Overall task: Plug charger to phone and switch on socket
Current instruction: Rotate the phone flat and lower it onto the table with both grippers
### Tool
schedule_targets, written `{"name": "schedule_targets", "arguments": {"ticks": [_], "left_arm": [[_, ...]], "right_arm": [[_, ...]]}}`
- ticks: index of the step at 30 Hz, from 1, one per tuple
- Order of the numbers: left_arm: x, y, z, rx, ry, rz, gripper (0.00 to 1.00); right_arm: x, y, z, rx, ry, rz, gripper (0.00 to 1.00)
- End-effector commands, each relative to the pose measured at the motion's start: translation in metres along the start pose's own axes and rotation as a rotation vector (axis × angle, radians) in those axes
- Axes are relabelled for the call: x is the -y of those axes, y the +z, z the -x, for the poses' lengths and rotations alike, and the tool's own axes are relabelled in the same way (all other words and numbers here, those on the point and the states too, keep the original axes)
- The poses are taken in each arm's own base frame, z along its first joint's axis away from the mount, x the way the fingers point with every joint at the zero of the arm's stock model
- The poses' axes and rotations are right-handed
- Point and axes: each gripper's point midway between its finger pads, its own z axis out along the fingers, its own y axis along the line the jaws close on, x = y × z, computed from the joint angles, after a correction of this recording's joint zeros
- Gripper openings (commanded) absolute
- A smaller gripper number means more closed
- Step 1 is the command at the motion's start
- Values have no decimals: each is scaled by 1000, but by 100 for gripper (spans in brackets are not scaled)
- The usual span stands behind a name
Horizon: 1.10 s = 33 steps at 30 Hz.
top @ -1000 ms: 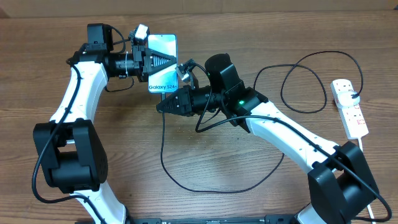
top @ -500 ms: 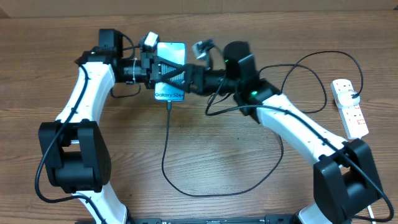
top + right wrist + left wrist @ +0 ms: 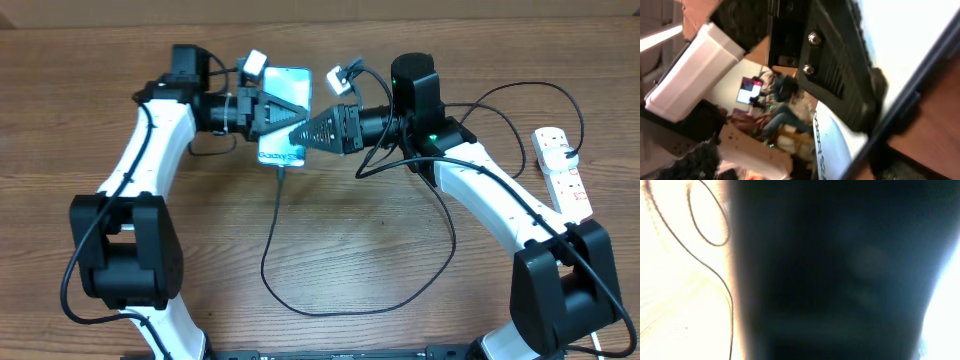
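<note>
**Phone** [image 3: 288, 80] – Samsung Galaxy handset, screen up, at the far middle of the wooden surface [image 3: 360, 240]. Its long axis runs far-to-near with a slight tilt. The white "Galaxy" band and port end point toward the robot's side. It is raised off the surface.

**Left gripper** [image 3: 283, 108] – reaches in from the left across the phone's short side. The right wrist view shows one finger [image 3: 840, 75] lying on the bright screen [image 3: 920, 45], so the jaws are judged clamped on the phone. Its own camera is blacked out by something close.

**Right gripper** [image 3: 300, 133] – its tip is at the phone's right edge. Its jaws read as a single dark wedge, so whether they are apart or together cannot be told.

**Charger** [image 3: 268, 240] – thin black cable looping over the surface. Its connector tip [image 3: 283, 170] meets the phone's near edge and its black plug [image 3: 570, 152] sits at the socket.

**Socket** [image 3: 566, 180] – white power strip at the far right, well apart from both grippers, its long axis also far-to-near.

**Progress** – plugging appears done or nearly so, though full seating is too small to confirm. Switching on is judged still to do, and the switch position is unreadable.
</note>
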Motion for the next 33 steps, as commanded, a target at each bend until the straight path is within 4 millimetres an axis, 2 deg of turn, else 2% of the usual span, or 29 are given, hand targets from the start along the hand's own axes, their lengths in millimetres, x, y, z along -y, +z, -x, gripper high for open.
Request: {"name": "schedule_targets", "arguments": {"ticks": [1,2,4,7,8,10,12,14,15,16,20,24,26,30,33], "left_arm": [[17,14,-7,-41,73,-60,4],[17,15,-6,-42,75,-60,4],[12,15,-2,-37,63,-30,4],[3,12,3,-18,36,29,4],[1,12,4,-16,36,36,4],[1,12,4,-16,39,37,4],[1,13,4,-18,39,37,4],[-2,13,4,-15,40,55,4],[-4,13,5,-12,40,67,6],[-6,13,5,-10,40,80,13],[-18,11,8,6,41,153,44],[-30,5,13,29,38,222,64],[-39,-1,16,50,33,277,77],[-61,-20,25,107,-2,405,84],[-79,-39,31,163,-47,521,86]], "right_arm": [[-9,3,-6,-37,-45,21,83],[-5,5,-7,-34,-32,0,79],[6,6,-9,-25,-14,-48,64],[23,8,-11,-3,29,-138,35],[28,9,-12,3,40,-162,29],[32,10,-10,15,41,-187,22],[36,9,-8,31,38,-213,22],[41,8,-5,49,38,-243,10],[43,7,-4,56,38,-253,6],[43,7,-3,60,37,-258,4],[47,6,-3,68,45,-279,4],[63,1,-5,87,91,-362,4],[73,-3,-9,93,124,-413,4],[98,-16,-19,106,204,-557,4],[122,-29,-34,101,279,-689,4]]}}
